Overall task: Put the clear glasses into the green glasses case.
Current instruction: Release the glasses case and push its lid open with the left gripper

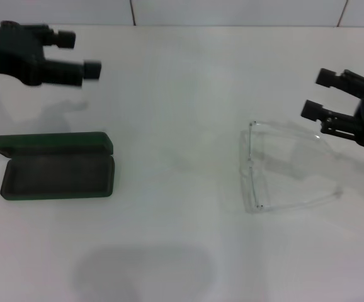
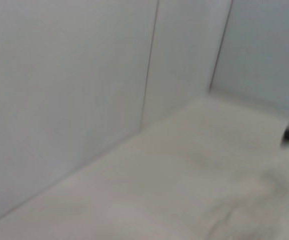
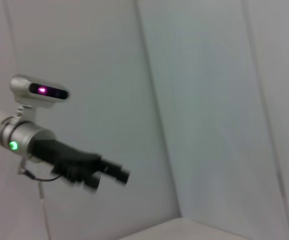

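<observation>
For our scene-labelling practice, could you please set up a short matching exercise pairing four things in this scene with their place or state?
Column 1:
1. green glasses case
2. clear glasses
3. left gripper
4. right gripper

Column 2:
A. open, above the table beyond the case
B. arms unfolded, on the table's right side
C. lid open, on the table's left side
D. open, just above the spectacles' far right

Pairs: 1-C, 2-B, 3-A, 4-D

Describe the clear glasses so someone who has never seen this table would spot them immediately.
On the white table, look at the robot's right side, opposite the open green glasses case. The clear glasses lie there, arms unfolded, just below the right hand, which is open. They are fully transparent, little more than a faint outline, whereas the case is dark and solid.
</observation>
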Controlling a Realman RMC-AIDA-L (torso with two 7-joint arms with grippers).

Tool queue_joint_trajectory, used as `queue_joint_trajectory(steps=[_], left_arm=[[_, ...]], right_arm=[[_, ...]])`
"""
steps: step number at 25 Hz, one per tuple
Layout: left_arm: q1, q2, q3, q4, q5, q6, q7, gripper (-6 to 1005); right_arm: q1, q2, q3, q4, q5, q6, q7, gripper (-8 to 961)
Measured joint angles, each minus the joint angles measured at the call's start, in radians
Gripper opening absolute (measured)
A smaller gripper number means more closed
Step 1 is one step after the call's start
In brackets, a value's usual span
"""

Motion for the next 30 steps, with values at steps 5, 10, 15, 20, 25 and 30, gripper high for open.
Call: queue_joint_trajectory(steps=[5,10,15,20,25,30], left_arm=[[-0.006,-0.029,0.208,0.253,0.304,0.004,-0.033,849],[0.021,-0.075,0.429,0.424,0.585,0.006,-0.044,838],[0.015,-0.076,0.514,0.438,0.671,0.005,-0.071,822],[0.004,-0.076,0.517,0.400,0.681,-0.001,-0.072,814],[-0.035,-0.073,0.513,0.305,0.714,-0.022,-0.063,813],[-0.073,-0.069,0.511,0.201,0.759,-0.068,-0.053,811]], right_arm=[[-0.032,0.009,0.019,0.001,0.005,-0.005,0.003,825],[-0.040,0.016,0.034,0.001,0.004,-0.009,0.003,824],[-0.031,0.017,0.034,0.001,0.001,-0.002,0.000,824],[-0.027,0.017,0.034,0.001,0.001,0.000,-0.005,824],[-0.027,0.016,0.034,0.001,0.001,0.001,-0.007,824],[-0.028,0.015,0.034,0.001,0.001,0.001,-0.008,824]])
